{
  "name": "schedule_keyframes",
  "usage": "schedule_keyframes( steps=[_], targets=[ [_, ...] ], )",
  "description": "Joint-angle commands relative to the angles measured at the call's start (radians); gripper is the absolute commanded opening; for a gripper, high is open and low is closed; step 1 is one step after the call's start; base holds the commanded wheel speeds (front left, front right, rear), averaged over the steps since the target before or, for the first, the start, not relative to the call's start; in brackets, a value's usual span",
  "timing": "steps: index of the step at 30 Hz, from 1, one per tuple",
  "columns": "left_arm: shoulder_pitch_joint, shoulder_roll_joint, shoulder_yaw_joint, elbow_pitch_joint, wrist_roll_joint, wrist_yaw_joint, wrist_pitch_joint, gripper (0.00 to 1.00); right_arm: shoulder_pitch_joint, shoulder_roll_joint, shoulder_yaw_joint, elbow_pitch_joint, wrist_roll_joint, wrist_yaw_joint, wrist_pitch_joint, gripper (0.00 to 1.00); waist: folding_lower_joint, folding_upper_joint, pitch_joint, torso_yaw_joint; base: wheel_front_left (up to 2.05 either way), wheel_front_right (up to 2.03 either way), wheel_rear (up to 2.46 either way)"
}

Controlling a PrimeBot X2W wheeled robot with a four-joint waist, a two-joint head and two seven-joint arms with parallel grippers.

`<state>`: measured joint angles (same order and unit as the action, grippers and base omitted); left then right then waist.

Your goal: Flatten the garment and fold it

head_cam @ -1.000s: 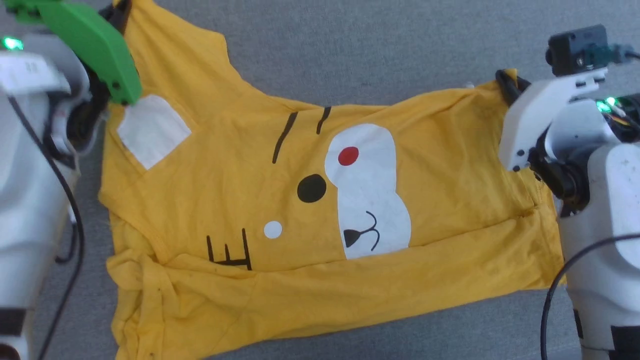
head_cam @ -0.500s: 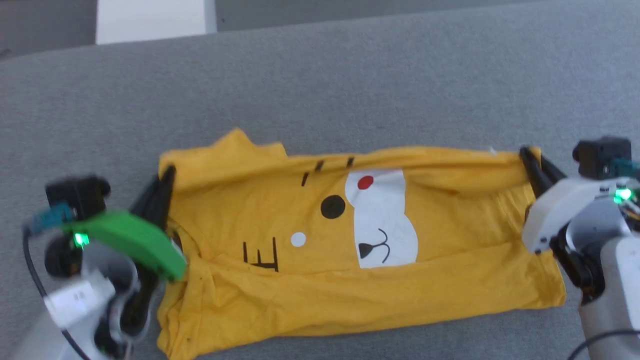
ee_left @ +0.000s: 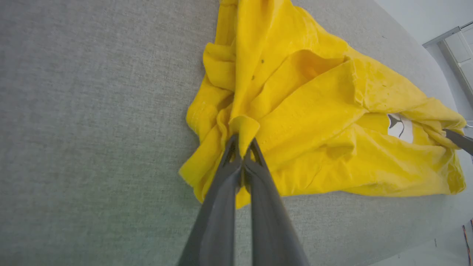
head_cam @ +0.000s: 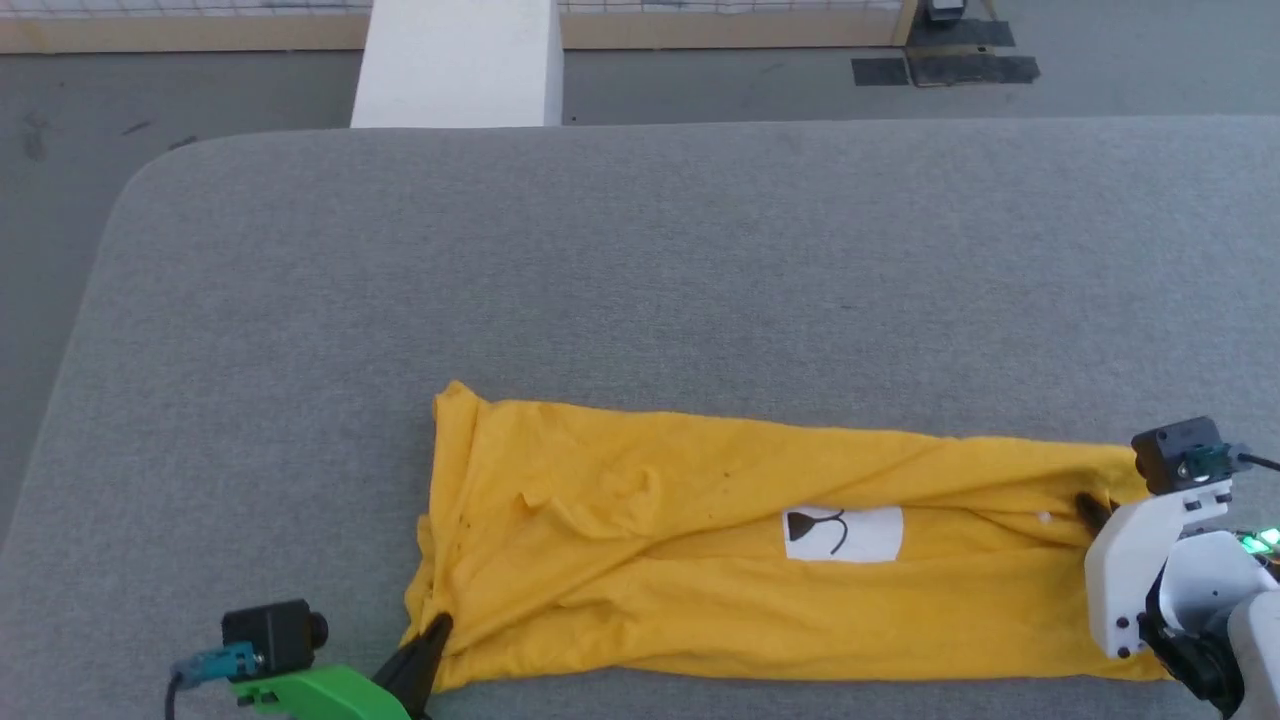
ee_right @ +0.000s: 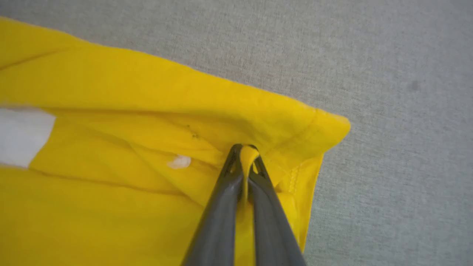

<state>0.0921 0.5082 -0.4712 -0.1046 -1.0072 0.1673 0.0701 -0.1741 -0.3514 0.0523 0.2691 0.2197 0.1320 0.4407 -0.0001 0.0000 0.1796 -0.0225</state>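
The garment point(head_cam: 620, 560) lies across the lower middle of the head view, bunched into a long yellow strip on the grey padded surface point(head_cam: 640, 270), with part of its white snout patch point(head_cam: 843, 533) showing. The left gripper point(head_cam: 437, 632) is clamped on a fold at its lower-left corner. The right gripper point(head_cam: 1092, 510) pinches the fabric at its right end.
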Motion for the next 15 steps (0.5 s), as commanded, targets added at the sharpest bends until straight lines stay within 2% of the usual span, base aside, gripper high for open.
schedule_keyframes(
  steps=[1, 8, 9, 10, 11, 12, 15],
  targets=[
    [0.014, -0.004, -0.007, 0.02, -0.008, -0.007, 0.006, 0.0, 0.014, -0.01, 0.01, 0.019, 0.006, -0.001, 0.013, 0.0, 0.0001, 0.0, -0.006, 0.01, 0.0, 0.0, 0.0],
    [0.001, -0.019, -0.037, 0.11, 0.014, -0.011, 0.007, 0.0, 0.038, -0.007, -0.001, 0.054, 0.024, -0.001, 0.088, 0.0, 0.0001, 0.0, -0.02, 0.029, 0.0, 0.0, 0.0],
    [-0.003, -0.024, -0.038, 0.116, 0.017, -0.012, 0.001, 0.42, 0.042, -0.001, -0.011, 0.053, 0.031, -0.001, 0.09, 0.0, 0.0001, 0.0, -0.024, 0.03, 0.0, 0.0, 0.0],
    [-0.007, -0.03, -0.042, 0.121, 0.019, -0.014, -0.002, 0.76, 0.047, 0.005, -0.022, 0.051, 0.036, -0.001, 0.091, 0.08, 0.0001, 0.0, -0.029, 0.033, 0.0, 0.0, 0.0],
    [-0.012, -0.037, -0.046, 0.125, 0.023, -0.018, -0.006, 1.0, 0.055, 0.013, -0.036, 0.043, 0.041, -0.001, 0.09, 0.82, 0.0001, 0.0, -0.036, 0.037, 0.0, 0.0, 0.0],
    [-0.02, -0.043, -0.049, 0.128, 0.028, -0.021, -0.013, 1.0, 0.066, 0.022, -0.055, 0.036, 0.049, -0.001, 0.092, 1.0, 0.0001, 0.0, -0.043, 0.041, 0.0, 0.0, 0.0],
    [-0.04, -0.058, -0.051, 0.132, 0.046, -0.032, -0.046, 1.0, 0.103, 0.054, -0.105, 0.004, 0.073, -0.001, 0.102, 1.0, 0.0001, 0.0, -0.058, 0.048, 0.0, 0.0, 0.0]
  ],
)
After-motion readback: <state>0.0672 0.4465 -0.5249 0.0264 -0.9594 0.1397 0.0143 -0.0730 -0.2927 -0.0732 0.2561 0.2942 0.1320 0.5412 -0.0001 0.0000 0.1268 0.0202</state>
